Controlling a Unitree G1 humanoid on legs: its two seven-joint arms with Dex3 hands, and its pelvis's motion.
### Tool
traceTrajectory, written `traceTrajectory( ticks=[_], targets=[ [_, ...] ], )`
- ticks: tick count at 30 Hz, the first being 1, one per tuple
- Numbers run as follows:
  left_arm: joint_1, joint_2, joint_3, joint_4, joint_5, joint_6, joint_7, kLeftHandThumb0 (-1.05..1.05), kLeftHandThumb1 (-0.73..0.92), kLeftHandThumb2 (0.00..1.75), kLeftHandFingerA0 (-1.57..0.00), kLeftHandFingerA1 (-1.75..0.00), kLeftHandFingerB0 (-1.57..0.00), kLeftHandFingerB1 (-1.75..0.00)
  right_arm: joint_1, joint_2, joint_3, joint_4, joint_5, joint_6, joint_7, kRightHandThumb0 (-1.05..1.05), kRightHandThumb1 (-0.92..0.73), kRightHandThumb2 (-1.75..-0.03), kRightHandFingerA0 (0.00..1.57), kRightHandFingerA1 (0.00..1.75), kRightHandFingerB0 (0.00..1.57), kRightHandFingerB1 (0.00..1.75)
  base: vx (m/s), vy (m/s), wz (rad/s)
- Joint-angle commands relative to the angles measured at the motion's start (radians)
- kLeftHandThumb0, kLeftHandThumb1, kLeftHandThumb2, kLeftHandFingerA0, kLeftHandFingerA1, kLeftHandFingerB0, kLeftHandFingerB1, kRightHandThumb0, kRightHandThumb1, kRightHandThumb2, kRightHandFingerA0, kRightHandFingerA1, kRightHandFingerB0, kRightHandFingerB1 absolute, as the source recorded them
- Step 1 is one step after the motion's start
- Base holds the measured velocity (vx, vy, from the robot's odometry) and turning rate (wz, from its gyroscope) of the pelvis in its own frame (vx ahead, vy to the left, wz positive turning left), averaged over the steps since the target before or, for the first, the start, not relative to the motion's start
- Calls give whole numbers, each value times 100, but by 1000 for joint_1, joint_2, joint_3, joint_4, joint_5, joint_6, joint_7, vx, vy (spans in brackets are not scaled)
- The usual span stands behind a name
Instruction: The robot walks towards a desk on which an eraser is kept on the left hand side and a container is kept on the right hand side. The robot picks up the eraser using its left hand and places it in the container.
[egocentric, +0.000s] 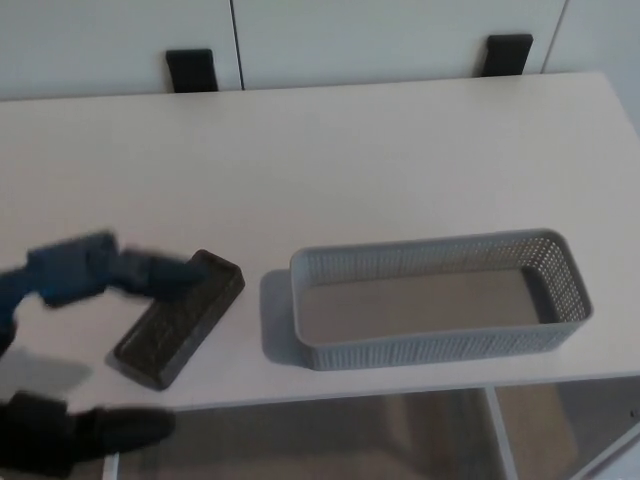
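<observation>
White desk (330, 150) fills most of the head view, with pale cabinet doors (400, 35) behind its far edge and two black brackets (192, 70) seen against them. On the left of the desk, near the front edge, a dark eraser (175, 325) is laid flat. Its long axis runs on a diagonal, from the near left to the far right, so that its far end points toward the container (440, 350). The container, a grey perforated basket with a long rectangular shape, is set to the right of the eraser, just beside it but apart. Its long axis runs left to right, and nothing is seen inside it. The left hand (95, 270) is blurred at the left edge, over the eraser's far end; one finger (160, 275) is stretched across that end and another dark part (80, 430) sits below the desk's front edge, so the hand is seen spread, with nothing held. Whether the eraser is touched cannot be told.
</observation>
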Motion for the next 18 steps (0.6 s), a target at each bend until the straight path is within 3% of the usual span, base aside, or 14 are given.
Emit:
traceTrajectory(
  ticks=[1, 2, 3, 8, 9, 10, 11, 12, 18],
  targets=[
    [-177, 55, -58, -38, 176, 301, 31, -30, 41, 52, -44, -47, -43, -39, -25, -18, 16, 5, -28, 4, -31, -55, -47, -55, 45, 45, 31, 34, 0, 0, 0],
    [-202, 73, -90, -7, 228, 333, 16, -17, 22, 83, -28, -60, -26, -57, -26, -20, 23, 3, -34, 4, -33, -55, -49, -55, 45, 44, 30, 34, 0, 0, 0],
    [-218, 84, -116, 16, 257, 360, 4, -41, 35, 60, -26, -49, -34, -41, -28, -22, 21, 5, -32, 4, -30, -57, -48, -55, 45, 45, 30, 34, 0, 0, 0],
    [-293, 132, -217, 84, 325, 488, -43, -42, 36, 58, -10, -44, -25, -36, -31, -26, 23, 3, -34, -1, -27, -58, -48, -55, 44, 45, 30, 35, 0, 0, 0],
    [-302, 137, -235, 100, 331, 510, -51, -40, 35, 56, -7, -43, -24, -35, -28, -23, 18, -1, -28, 2, -27, -64, -40, -75, 42, 54, 24, 44, 0, 0, 0],
    [-314, 148, -262, 116, 354, 544, -62, -38, 35, 55, -5, -39, -22, -33, -29, -20, 11, -4, -20, 12, -23, -56, -44, -56, 45, 44, 30, 35, 0, 0, 0],
    [-324, 159, -283, 125, 366, 576, -74, -20, 22, 78, -7, -55, 0, -46, -26, -18, 9, -4, -19, 7, -22, -54, -48, -55, 46, 44, 31, 34, 0, 0, 0],
    [-332, 162, -309, 140, 392, 590, -80, -35, 33, 57, -6, -29, -18, -34, -25, -18, 13, -4, -24, 4, -27, -54, -49, -55, 47, 44, 30, 34, 0, 0, 0],
    [-353, 141, -419, 215, 518, 641, -60, -42, 32, 61, -4, -27, -17, -36, -30, -22, 7, -6, -23, -1, -23, -56, -48, -55, 46, 46, 31, 34, 0, 0, 0]
  ],
)
